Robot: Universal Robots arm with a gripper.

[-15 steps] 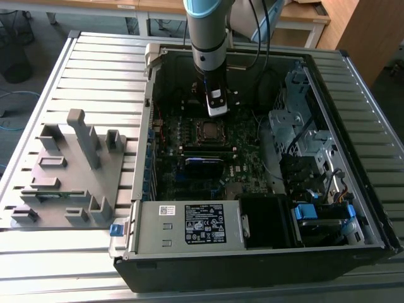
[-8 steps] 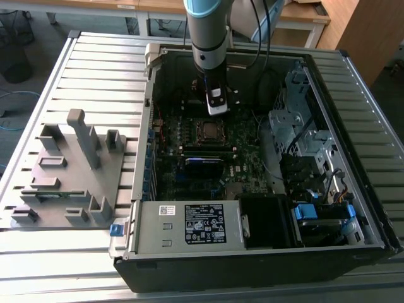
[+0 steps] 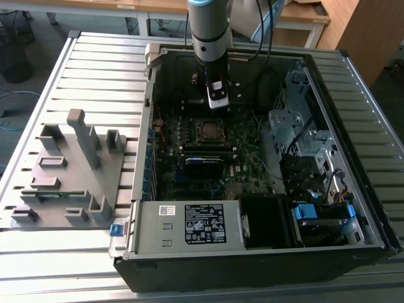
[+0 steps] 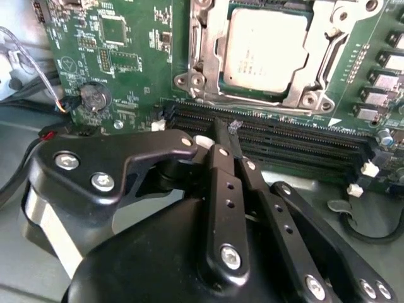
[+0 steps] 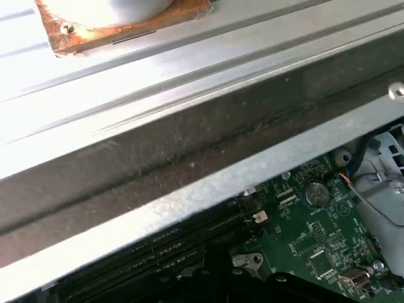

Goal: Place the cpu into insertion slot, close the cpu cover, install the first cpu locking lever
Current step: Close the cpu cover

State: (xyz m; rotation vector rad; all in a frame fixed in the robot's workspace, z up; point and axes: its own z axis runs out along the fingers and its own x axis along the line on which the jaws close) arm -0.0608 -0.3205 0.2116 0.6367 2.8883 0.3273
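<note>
The cpu (image 4: 265,47), a flat square chip with a dull silver top, lies in the insertion slot (image 3: 208,130) on the green motherboard. The silvery cpu cover (image 4: 208,44) lies flat around it, its window framing the chip. A thin wire locking lever (image 4: 252,101) runs along the socket's edge that faces the memory slots. My black gripper (image 4: 224,126) hangs over the memory slots beside the socket, its fingers (image 4: 221,170) drawn together at the tips with nothing seen between them. In the exterior view the gripper (image 3: 218,101) hovers inside the case, just beyond the socket.
Long black memory slots (image 4: 284,136) and a coin battery (image 4: 95,98) flank the socket. The open case's metal wall (image 5: 189,183) stands close by. A drive cage (image 3: 297,126) is at the exterior view's right, a power supply (image 3: 189,224) in front, a grey fixture tray (image 3: 69,170) at its left.
</note>
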